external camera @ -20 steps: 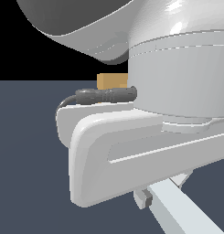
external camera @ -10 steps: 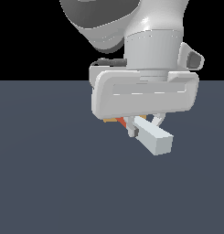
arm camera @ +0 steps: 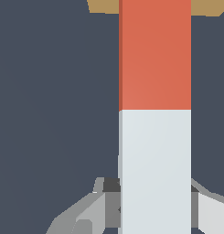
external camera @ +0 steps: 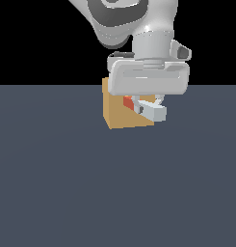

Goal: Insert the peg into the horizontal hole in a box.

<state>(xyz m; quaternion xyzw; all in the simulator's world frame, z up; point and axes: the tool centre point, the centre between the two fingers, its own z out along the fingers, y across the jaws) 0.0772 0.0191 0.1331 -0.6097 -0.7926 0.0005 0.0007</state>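
The peg (external camera: pixel 147 109) is a thin bar, half orange-red and half white, held level above the floor. My gripper (external camera: pixel 147 107) is shut on its white half. Its orange-red end (external camera: pixel 128 102) points at the tan box (external camera: pixel 120 115) and overlaps its front face in the exterior view. In the wrist view the peg (arm camera: pixel 155 114) runs lengthwise away from the fingers (arm camera: pixel 202 208), and its orange-red half reaches the box's edge (arm camera: pixel 102 6). The hole is hidden behind the peg and my hand.
The dark grey floor (external camera: pixel 66 183) spreads around the box. The white hand body (external camera: pixel 148 77) covers the box's upper part in the exterior view.
The hand with the peg has moved away from the camera toward the box. The peg's orange-red end now overlaps the box's face.
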